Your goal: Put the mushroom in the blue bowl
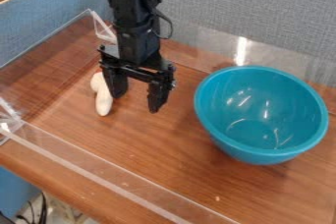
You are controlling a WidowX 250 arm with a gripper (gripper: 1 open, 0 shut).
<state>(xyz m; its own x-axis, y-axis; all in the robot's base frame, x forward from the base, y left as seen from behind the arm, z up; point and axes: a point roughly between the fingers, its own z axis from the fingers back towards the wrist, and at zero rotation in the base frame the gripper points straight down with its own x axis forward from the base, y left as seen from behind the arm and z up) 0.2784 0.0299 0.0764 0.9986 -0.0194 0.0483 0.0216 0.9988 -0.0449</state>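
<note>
**One mushroom on the table, nothing in the claw**

One black robot gripper hangs off a black arm, pointing straight down over the brown wooden tabletop, with its two fingers spread wide and nothing between them. Small cream-white toy mushroom with the thick stem lies on the wood just to the left of the gripper, right by the left finger; can't tell if they actually touch. Big round glossy teal-blue plastic bowl sits off to the right, well apart from the mushroom, with the gripper between the two. Looks like nothing's inside the bowl apart from light reflections. Clear acrylic wall runs around the table edge, grey fabric panel behind.
</note>
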